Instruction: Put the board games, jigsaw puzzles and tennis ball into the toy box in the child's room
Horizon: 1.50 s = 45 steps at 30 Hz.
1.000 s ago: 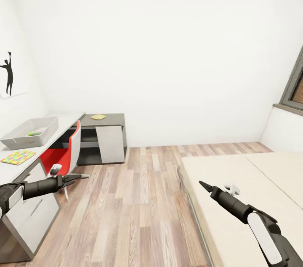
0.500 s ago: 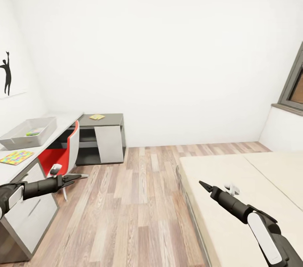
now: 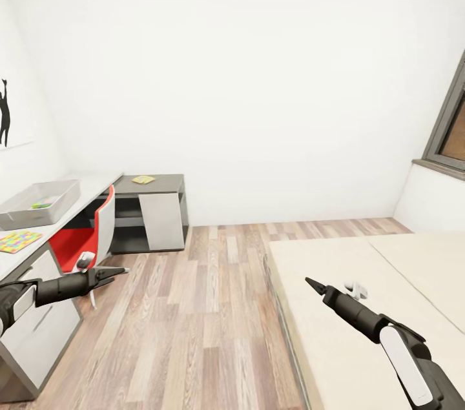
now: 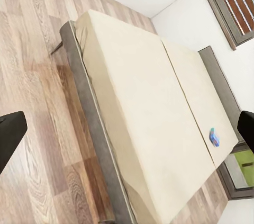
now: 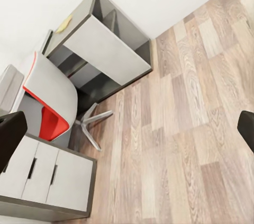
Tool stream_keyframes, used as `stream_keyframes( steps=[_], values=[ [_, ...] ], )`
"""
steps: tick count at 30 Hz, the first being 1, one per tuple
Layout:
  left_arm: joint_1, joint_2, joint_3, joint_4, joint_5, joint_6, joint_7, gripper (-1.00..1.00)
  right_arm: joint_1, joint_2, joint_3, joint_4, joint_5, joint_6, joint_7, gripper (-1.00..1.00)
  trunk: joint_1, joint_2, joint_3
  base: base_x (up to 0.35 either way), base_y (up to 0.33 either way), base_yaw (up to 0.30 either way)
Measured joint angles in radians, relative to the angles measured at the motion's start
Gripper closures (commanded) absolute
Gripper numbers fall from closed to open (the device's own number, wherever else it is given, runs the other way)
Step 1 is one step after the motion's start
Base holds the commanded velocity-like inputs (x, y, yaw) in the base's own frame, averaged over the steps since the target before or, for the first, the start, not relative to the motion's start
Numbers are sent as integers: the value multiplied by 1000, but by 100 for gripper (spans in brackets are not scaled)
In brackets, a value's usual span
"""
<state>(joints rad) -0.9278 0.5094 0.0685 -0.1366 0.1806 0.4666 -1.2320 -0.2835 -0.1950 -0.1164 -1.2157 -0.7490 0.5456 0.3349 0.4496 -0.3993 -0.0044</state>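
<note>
Overview of the child's room from my head camera, both arms held out ahead of me with nothing in either claw. My left gripper (image 3: 119, 272) reaches out above the wood floor beside the red chair (image 3: 87, 232); its fingers appear drawn close together there, yet in the left wrist view the two dark fingertips sit at opposite edges of the frame, so I judge it spread wide. My right gripper (image 3: 313, 285) reaches out over the near part of the bed (image 3: 336, 307); its tips look like a single point from the head, while its wrist view likewise shows them far apart with floor and furniture between.

Task state, as I read it. The toy box (image 3: 40, 202) stands on the table (image 3: 97, 185) at the far left, with something green and flat lying inside, so at least one toy seems already stowed; I cannot identify which. One jigsaw puzzle (image 3: 17, 241) lies on the tabletop just in front of the box, not yet put away. A second flat yellowish item (image 3: 143, 179) rests on the far wing of the desk; too small to name with confidence. In the left wrist view a small blue board game (image 4: 214, 137) lies near the headboard end of the mattress, well apart from me.

Judgement: most of the gathering is left to do.
</note>
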Motion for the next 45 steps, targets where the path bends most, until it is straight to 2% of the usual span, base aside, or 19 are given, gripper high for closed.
stream_keyframes(
  steps=[9,24,45],
  values=[
    [0,0,0,0,0,0,0,-100,0,0,0,-3,0,0,1,-100,0,0,0,16,-27,27],
    [0,0,0,0,0,0,-3,-100,0,0,0,-4,0,0,1,-100,0,0,0,30,-30,216],
    [0,0,0,0,0,0,-3,-100,0,0,0,-5,0,0,1,-100,0,0,0,0,-62,10]
  ],
)
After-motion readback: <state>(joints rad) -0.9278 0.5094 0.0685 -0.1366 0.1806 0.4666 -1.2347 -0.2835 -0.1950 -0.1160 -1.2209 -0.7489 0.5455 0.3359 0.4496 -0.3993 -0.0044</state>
